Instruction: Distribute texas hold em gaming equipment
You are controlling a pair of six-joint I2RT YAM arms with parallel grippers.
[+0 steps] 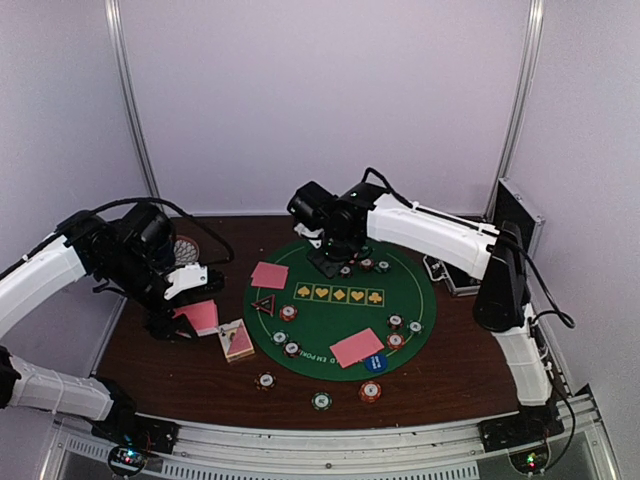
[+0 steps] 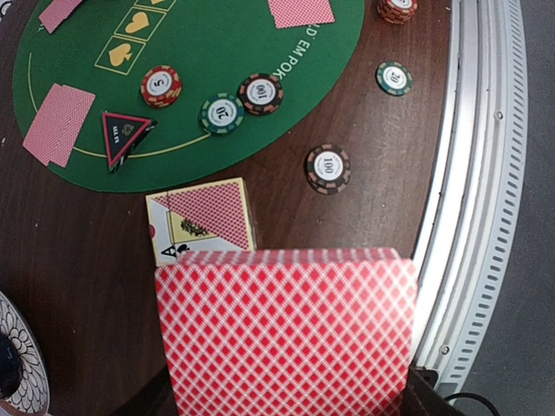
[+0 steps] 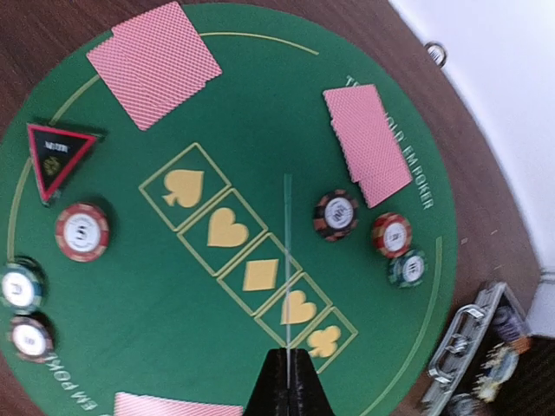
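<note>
top view: my left gripper (image 1: 188, 322) pinches a stack of pink cards (image 1: 203, 314) over the worktop (image 1: 440, 385), left of the green mat (image 1: 320, 340); my right gripper (image 1: 328, 262) hangs over the mat's far edge.

left wrist: the stack fills the lower frame, with chips (image 2: 328, 168) scattered beyond it.

right wrist: its jaws are pressed together, a thin card held edge-on.

risk: a slack pinch lets the stack fan and spill onto those chips.
</note>
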